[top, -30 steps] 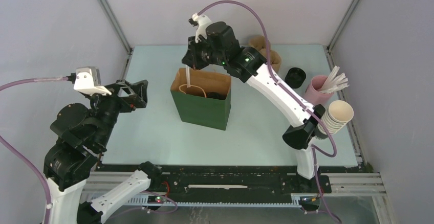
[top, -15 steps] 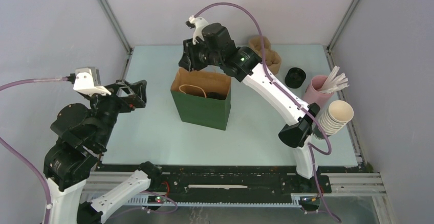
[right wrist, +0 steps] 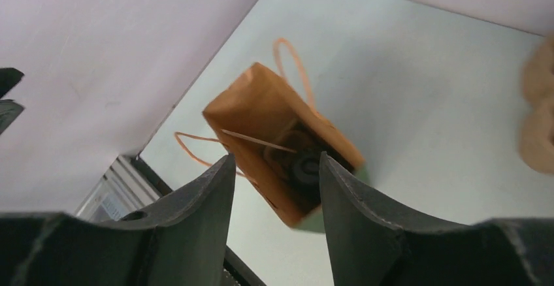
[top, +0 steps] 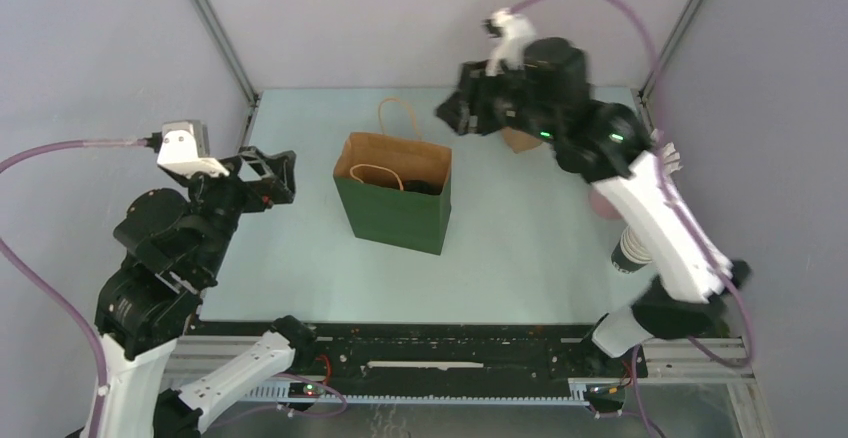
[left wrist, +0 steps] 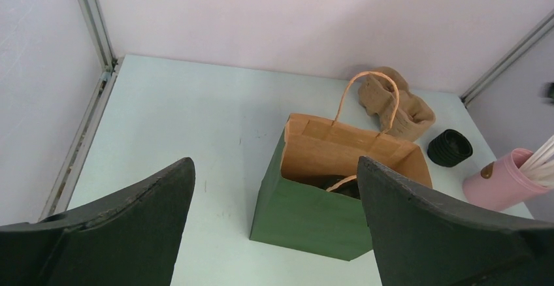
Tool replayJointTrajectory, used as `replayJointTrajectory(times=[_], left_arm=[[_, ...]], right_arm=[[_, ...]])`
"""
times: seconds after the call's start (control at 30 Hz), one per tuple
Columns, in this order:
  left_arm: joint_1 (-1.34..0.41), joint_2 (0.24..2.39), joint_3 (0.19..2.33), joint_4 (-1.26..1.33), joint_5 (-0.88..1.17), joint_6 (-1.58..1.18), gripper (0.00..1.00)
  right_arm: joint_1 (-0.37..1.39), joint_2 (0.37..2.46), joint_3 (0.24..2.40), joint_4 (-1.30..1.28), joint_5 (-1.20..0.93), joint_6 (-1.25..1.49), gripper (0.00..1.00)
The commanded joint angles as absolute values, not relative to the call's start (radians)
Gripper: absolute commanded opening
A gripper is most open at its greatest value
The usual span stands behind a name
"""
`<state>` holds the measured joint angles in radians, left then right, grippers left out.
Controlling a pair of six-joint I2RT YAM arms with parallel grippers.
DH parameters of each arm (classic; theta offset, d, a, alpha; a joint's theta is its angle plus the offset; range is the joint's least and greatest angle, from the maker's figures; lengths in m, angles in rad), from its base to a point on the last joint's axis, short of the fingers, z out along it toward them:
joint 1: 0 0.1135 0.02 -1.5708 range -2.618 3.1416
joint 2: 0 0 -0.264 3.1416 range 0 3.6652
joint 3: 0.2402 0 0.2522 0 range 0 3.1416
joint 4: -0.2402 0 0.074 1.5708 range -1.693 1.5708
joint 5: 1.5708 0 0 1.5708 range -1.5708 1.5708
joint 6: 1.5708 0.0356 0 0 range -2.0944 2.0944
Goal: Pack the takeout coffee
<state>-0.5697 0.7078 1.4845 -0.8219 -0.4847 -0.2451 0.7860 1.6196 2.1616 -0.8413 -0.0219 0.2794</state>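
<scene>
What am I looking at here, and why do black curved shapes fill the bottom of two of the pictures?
These are two robot arms bolted at the near edge of a table. One picture looks down from a fixed camera above and behind them. The other two come from small cameras on the wrists, so the black curved shapes are each arm's own fingers. The left claw and the right claw both stand open and hold nothing. A green paper bag stands upright and open. Inside it, the right wrist view shows the round black lid of the coffee cup and a thin pale straw. To the right of the bag lie brown cardboard carriers, a stack of black lids and a pink cup of straws.
</scene>
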Motion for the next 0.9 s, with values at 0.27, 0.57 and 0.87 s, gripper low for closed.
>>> replayJointTrajectory(times=[0.27,0.57,0.87], left_arm=[[-0.563,0.814,1.603,-0.764,-0.402,-0.366,1.00],[-0.563,0.722,1.544,-0.675,-0.369,-0.390,1.00],[-0.562,0.464,1.389,-0.594,-0.194,-0.416,1.00]], right_arm=[[0.559,1.086,1.817,-0.975,0.074,0.346,0.70],[0.550,0.838,1.688,-0.997,0.089,0.385,1.00],[0.550,0.610,1.556,-1.008,0.122,0.313,1.00]])
